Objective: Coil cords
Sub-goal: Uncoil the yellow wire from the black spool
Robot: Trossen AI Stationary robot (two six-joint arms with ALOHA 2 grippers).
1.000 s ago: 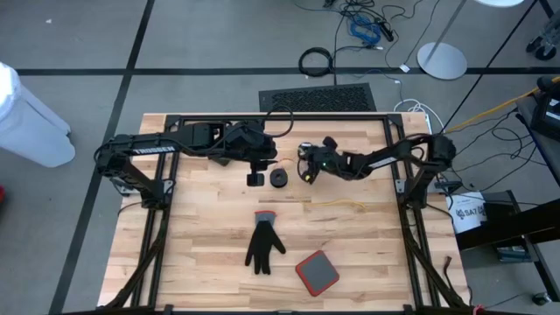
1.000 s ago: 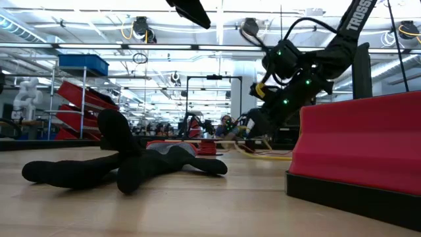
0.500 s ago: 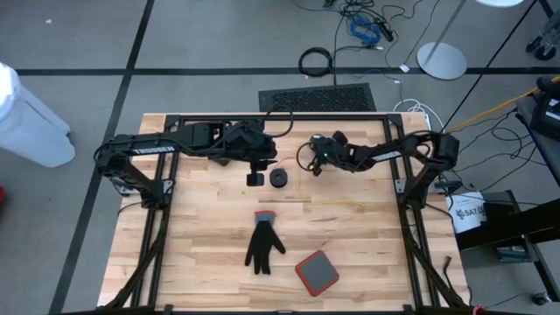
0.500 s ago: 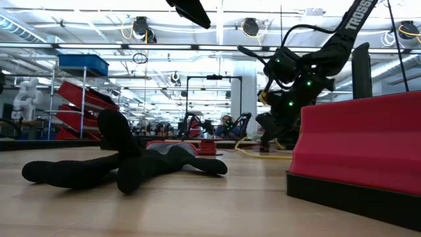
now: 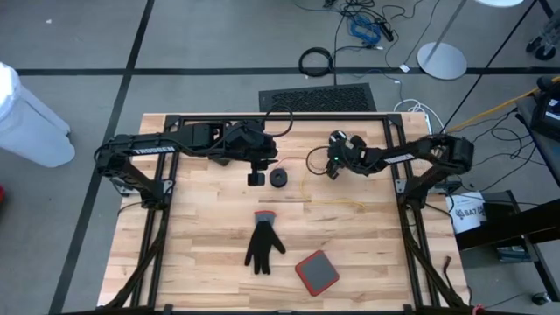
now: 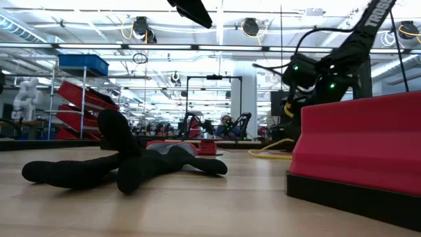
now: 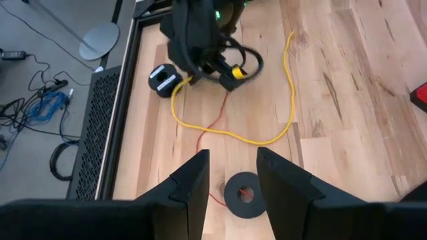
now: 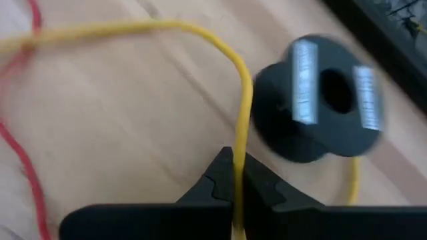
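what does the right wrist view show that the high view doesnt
Only the right wrist view shows the right gripper shut on the yellow cord, beside a black puck with a thin red wire nearby. Only the high view shows the left gripper, open, the black glove and the red pad. Both show the yellow cord on the wooden table.
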